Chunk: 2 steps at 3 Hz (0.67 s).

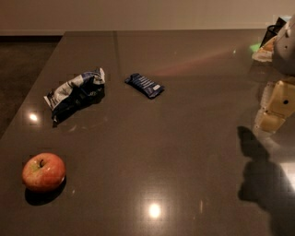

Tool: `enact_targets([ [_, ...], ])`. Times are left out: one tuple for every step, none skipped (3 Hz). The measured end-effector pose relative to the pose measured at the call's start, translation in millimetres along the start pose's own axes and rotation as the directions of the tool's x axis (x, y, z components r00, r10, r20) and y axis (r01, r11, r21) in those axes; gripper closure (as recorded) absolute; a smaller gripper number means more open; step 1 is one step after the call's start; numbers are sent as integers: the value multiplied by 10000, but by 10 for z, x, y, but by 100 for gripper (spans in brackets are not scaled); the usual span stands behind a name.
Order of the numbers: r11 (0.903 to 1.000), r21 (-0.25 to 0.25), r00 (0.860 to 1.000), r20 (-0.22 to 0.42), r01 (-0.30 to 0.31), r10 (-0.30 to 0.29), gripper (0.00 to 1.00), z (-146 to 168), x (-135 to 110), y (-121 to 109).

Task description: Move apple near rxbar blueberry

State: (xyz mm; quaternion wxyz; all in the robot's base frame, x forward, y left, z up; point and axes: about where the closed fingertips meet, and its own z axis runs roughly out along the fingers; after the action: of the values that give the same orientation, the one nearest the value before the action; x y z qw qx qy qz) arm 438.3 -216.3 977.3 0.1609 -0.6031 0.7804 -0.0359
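Grey-brown and glossy, the tabletop (184, 138) fills nearly the whole view, with bright lamp reflections on its surface. The rxbar blueberry (144, 85) lies flat on it in the far middle part, a small dark blue wrapped bar with pale lettering, set at a slant so that one short end points far-left and the other near-right. Left of the rxbar blueberry and apart from it lies a chip bag (76, 92), blue and white, larger than the bar, crumpled and lying on its side. What is in the bag cannot be seen, since the wrinkled wrapper hides the inside. The apple (44, 172) sits well apart from the rxbar blueberry, much nearer the camera and further left than even the chip bag, close to the table's left edge. It is red with yellow-green patches, its dark stem dimple is turned upward, and it touches nothing but the tabletop. The gripper (275, 110) is well to the right of the rxbar blueberry, at the right border of the view, cream-coloured, with the grey arm (286, 46) above it; it is wide open. Right of the rxbar blueberry and nearer the camera, below the gripper, a dark shadow (262, 184) lies on the tabletop. Beyond the rxbar blueberry, past the table's far edge, runs a pale wall (138, 14), and a dark floor (23, 60) shows left of the table
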Motion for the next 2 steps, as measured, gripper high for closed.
enact_targets([
  [9997, -224, 9992, 407, -44, 53, 0, 23, -107, -48],
  [9980, -621, 9941, 1071, -92, 158, 0, 70, -285, -134],
])
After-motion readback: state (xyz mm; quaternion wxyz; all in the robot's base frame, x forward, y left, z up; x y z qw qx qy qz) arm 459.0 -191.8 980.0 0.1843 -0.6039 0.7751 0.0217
